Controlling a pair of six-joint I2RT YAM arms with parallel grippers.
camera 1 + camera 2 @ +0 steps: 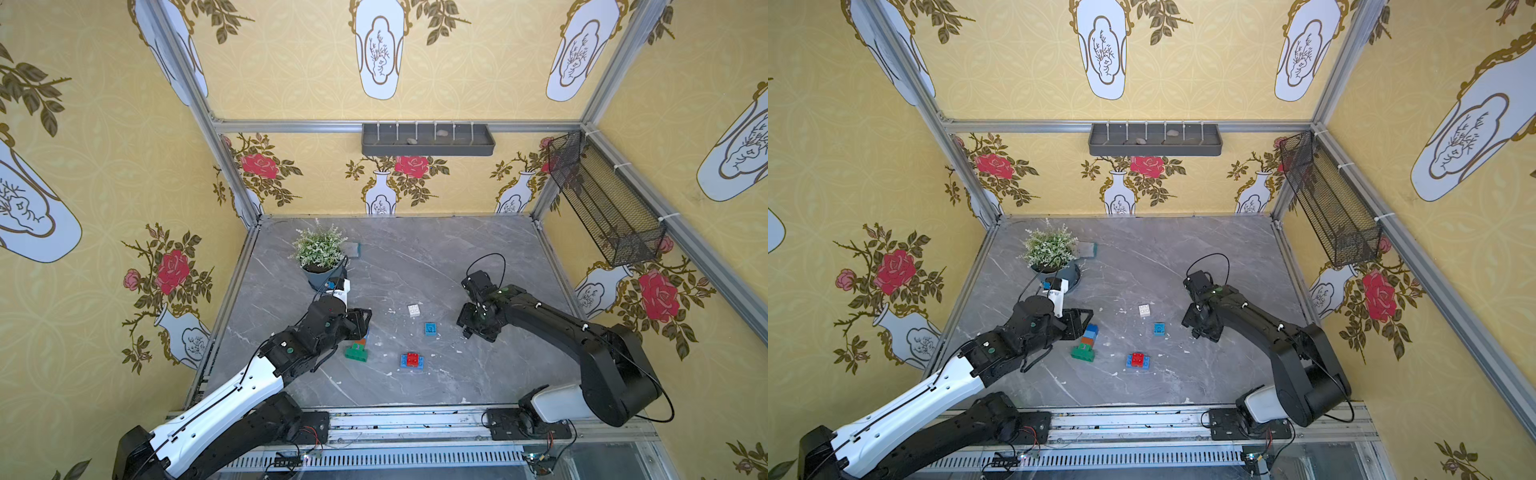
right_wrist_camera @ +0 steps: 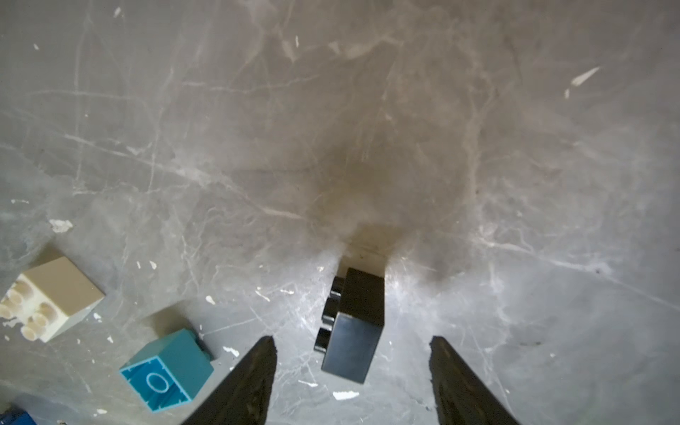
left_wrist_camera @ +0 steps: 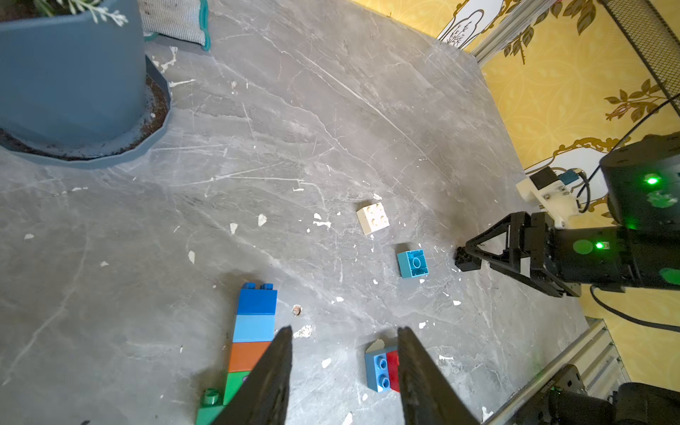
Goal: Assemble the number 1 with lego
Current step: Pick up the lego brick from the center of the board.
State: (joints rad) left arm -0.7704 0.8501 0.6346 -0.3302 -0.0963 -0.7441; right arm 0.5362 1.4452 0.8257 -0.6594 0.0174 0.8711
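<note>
A column of lego, blue, light blue, orange-brown and green [image 3: 254,331], lies flat on the table [image 1: 1086,343]. My left gripper [image 3: 344,331] hovers open and empty between that column and a red brick sitting on a blue one [image 3: 382,368] [image 1: 412,360]. A white brick [image 1: 414,309] and an upturned teal brick [image 1: 431,329] lie mid-table. A black brick [image 2: 353,331] lies on its side between the fingers of my right gripper [image 2: 353,340], which is open with a gap on both sides. In the left wrist view the black brick [image 3: 464,257] shows at that gripper's tips.
A potted plant [image 1: 320,253] in a blue-grey pot stands at the back left, with a small cloth [image 1: 353,249] behind it. A grey wall tray [image 1: 428,139] and a black mesh basket [image 1: 602,199] hang on the walls. White flecks dot the table.
</note>
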